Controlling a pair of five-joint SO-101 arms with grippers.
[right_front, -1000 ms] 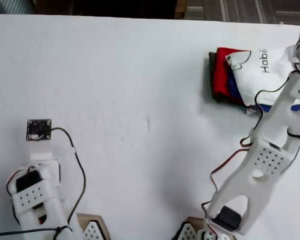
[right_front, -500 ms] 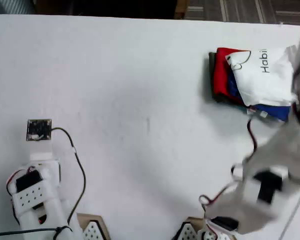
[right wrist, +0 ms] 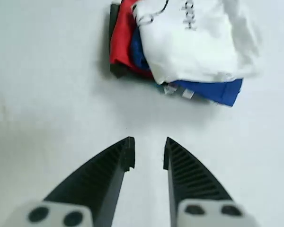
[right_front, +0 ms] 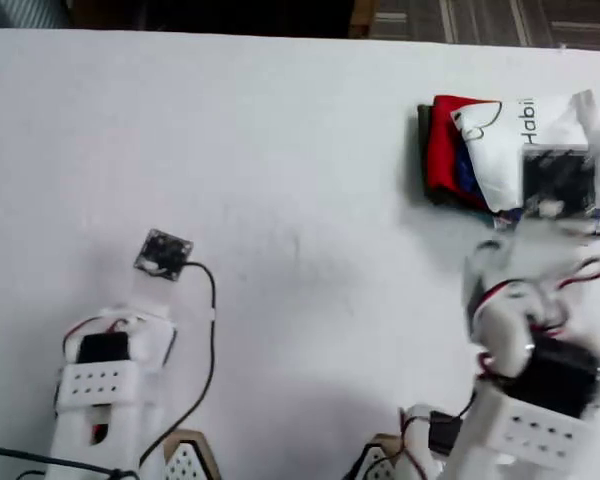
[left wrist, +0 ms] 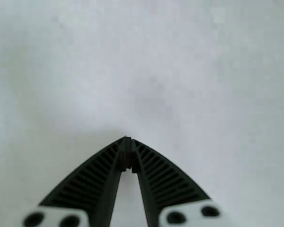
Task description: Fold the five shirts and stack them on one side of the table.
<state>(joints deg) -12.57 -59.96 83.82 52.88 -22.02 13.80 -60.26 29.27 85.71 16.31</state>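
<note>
The stack of shirts [right wrist: 189,52], white one on top, lies just ahead of the right gripper [right wrist: 148,153], its jaws slightly parted and empty. The left gripper [left wrist: 127,152], closed on nothing, sits well apart; the right one is nearer.

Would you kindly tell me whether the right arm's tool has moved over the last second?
Yes. The right tool has drawn back from over the stack of shirts toward the near edge of the table, and is open just short of the stack.
</note>
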